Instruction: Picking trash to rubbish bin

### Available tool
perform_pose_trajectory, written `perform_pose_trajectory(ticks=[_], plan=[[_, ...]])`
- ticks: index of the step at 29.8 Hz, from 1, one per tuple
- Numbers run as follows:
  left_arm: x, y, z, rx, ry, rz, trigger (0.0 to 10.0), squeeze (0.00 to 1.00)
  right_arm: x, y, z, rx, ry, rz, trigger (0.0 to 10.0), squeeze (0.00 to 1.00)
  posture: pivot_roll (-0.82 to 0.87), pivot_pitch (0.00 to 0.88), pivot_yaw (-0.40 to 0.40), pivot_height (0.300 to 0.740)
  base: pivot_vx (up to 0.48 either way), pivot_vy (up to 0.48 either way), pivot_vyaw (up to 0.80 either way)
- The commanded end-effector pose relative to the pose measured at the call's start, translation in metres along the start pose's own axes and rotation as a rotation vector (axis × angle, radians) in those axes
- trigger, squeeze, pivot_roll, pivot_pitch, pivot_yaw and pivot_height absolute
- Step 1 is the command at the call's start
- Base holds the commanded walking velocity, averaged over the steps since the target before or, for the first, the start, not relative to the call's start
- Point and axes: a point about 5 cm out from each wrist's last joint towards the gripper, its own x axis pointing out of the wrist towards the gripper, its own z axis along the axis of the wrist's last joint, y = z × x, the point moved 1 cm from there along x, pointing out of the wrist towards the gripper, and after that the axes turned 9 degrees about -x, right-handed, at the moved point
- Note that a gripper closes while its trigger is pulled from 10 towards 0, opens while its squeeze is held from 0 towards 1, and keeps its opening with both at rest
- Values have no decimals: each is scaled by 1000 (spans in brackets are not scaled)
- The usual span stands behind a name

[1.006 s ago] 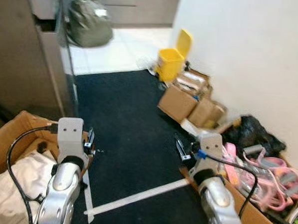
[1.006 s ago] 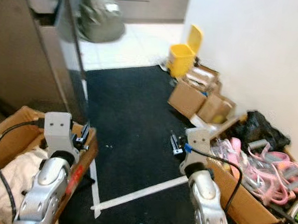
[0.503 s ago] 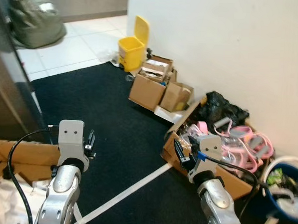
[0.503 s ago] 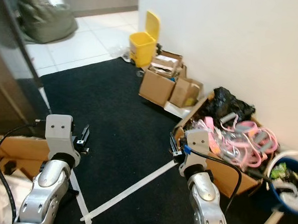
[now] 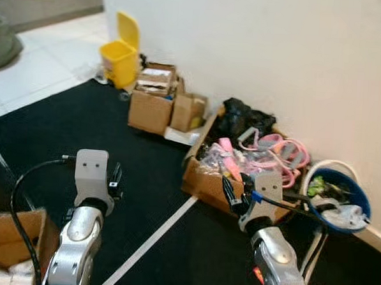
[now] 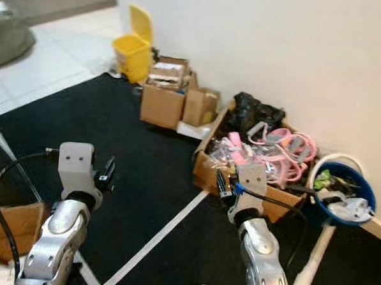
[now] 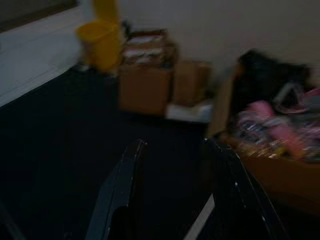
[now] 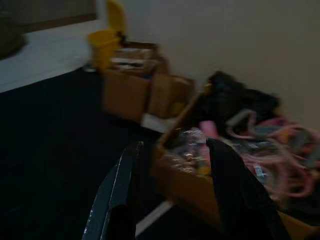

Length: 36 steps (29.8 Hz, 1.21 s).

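Left eye view: a black carpet runs along a plain white wall, with pale floor tiles beyond its far edge. A strip of white tape crosses the carpet diagonally between the two arms. Standing at the far edge of the carpet against the wall is a small yellow plastic rubbish bin with its flip lid raised. Just beside it sit two small brown cardboard boxes, side by side and touching. Next along the wall is a larger open cardboard box filled with pink plastic items, with a crumpled black plastic bag at its far end. Nearest the right edge of the scene, a round blue plastic basin holds green and white scraps, with white tubing looped around it. Part of another brown cardboard box lies at the near left.

Both silver arms are raised over the carpet. The left gripper is held above bare carpet, its two black fingers apart and holding nothing. The right gripper is held near the large box of pink items, its fingers likewise spread and empty. Both wrist views are dim and blurred; each looks between the spread fingers toward the row of boxes and the yellow bin, well apart from both grippers.
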Motion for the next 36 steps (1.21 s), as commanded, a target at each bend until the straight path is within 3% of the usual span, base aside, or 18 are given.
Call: perform_pose_trajectory(ticks=[1,36], plan=[[-2,8,-5,24,32,14,10000,0,-3,-1,-3,12,9,-16,10000,0,2,144,-1,740,0,0,-669],[-1,7,-8,21,42,11,10000,0,-7,-10,-6,-10,25,-25,10000,0,-9,151,-13,740,0,0,-661]])
